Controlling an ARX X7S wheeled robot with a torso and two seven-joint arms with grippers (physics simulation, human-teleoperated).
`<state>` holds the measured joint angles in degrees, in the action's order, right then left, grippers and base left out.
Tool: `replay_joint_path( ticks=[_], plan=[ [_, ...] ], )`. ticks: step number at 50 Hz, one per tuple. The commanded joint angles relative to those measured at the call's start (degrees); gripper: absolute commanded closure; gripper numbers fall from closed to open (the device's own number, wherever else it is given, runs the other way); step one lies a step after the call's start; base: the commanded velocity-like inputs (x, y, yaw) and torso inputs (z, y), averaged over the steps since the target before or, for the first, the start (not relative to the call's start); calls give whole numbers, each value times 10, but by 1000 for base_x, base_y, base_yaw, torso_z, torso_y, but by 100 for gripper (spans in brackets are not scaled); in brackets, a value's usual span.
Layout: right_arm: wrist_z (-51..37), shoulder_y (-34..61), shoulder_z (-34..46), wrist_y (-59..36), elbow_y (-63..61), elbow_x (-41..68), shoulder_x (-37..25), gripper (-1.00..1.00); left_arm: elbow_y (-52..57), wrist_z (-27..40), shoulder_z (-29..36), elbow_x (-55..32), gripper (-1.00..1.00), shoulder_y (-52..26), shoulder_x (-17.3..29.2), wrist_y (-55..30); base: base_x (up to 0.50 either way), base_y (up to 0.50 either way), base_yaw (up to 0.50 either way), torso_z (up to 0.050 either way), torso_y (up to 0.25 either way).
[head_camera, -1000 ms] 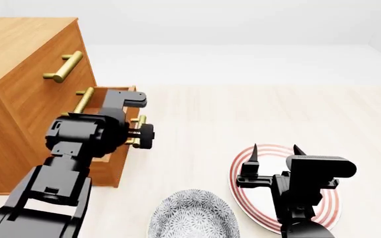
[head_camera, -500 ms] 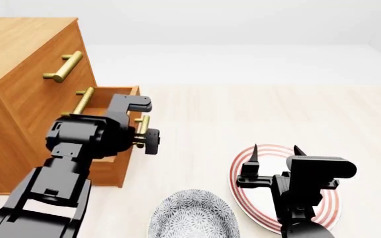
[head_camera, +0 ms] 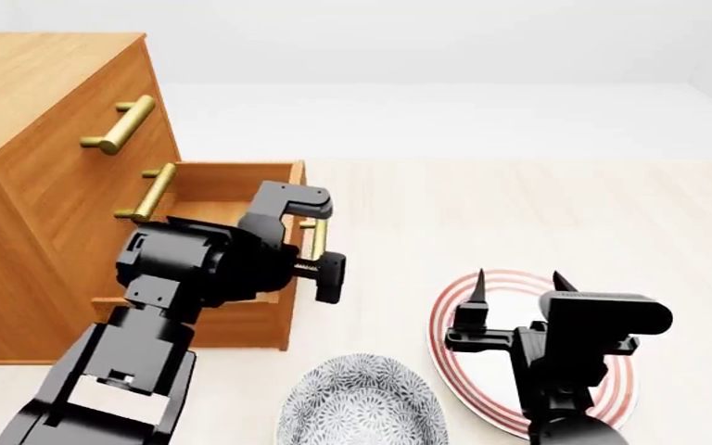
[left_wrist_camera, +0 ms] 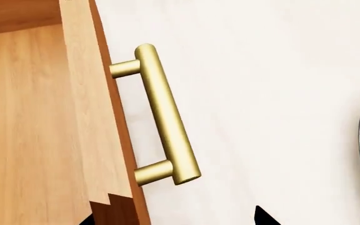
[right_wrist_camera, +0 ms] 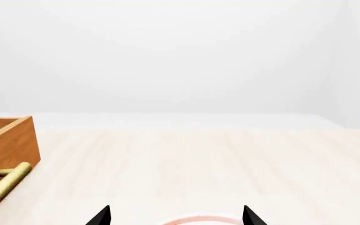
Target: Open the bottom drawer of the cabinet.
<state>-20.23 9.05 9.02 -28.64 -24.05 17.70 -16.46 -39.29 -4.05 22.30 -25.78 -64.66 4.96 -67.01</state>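
Orange-brown bottom drawer (head_camera: 238,199) out further from cabinet (head_camera: 34,139) than before. Left claw (head_camera: 312,243) straddling brass handle (left_wrist_camera: 166,117), pinch unconfirmed; right claw (head_camera: 517,280) spread.

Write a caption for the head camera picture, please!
Left gripper at the bottom drawer handle, drawer pulled out of the cabinet; right gripper above striped plate.

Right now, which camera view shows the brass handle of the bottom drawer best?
The left wrist view: the handle fills it, whole, both posts visible. In the head view the left gripper hides its lower part; the right wrist view shows only one end.
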Motion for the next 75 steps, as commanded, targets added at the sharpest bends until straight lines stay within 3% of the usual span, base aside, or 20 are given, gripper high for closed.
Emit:
replay_joint_path(
  ticks=[1, 19, 23, 25, 28, 33, 36, 41, 45, 67, 75],
  plan=[
    [-4, -2, -4, -5, -9, 5, -5, -100, 11, -22, 0, -52, -100, -2, -33, 2, 0, 0, 0, 0, 0],
    [-8, -3, -3, -2, -11, 9, -8, -100, 80, 3, -18, -87, -100, 16, -16, 17, 0, 0, 0, 1, 1],
    [-9, -1, -4, -5, -11, 11, -9, -100, 230, 53, -64, -92, -100, 69, 3, 85, 0, 0, 0, 0, 3],
    [-12, 8, -1, -13, -19, 10, -10, -100, 390, 102, -132, -143, -100, 104, 12, 63, 0, 0, 0, 0, 5],
    [-15, 21, 3, -25, -30, 11, -11, -100, 532, 180, -194, -188, -100, 126, 13, 13, 0, 0, 0, 0, 3],
    [-22, 47, 2, -50, -61, 17, -13, -100, 685, 263, -169, -127, -100, 185, 48, 39, 0, 0, 0, 2, 0],
    [-24, 64, -5, -50, -92, 21, -17, -100, 741, 273, -153, -99, -100, 239, 69, 75, 0, 0, 0, 0, 0],
    [-33, 139, 10, -104, -146, 13, -34, -100, 796, 259, -126, -51, -100, 321, 94, 172, 0, 0, 0, 0, 0],
    [-39, 164, 29, -115, -183, -3, -41, -100, 826, 266, -103, -15, -100, 344, 106, 209, 0, 0, 0, 0, 0],
    [-39, 198, 39, -131, -227, -3, -54, -100, 850, 279, -106, -21, -100, 326, 110, 204, 0, 0, 0, 0, 0],
    [-37, 243, 45, -162, -246, 2, -60, -100, 868, 288, -111, -37, -100, 272, 111, 168, 0, 0, 0, 0, 0]
  ],
)
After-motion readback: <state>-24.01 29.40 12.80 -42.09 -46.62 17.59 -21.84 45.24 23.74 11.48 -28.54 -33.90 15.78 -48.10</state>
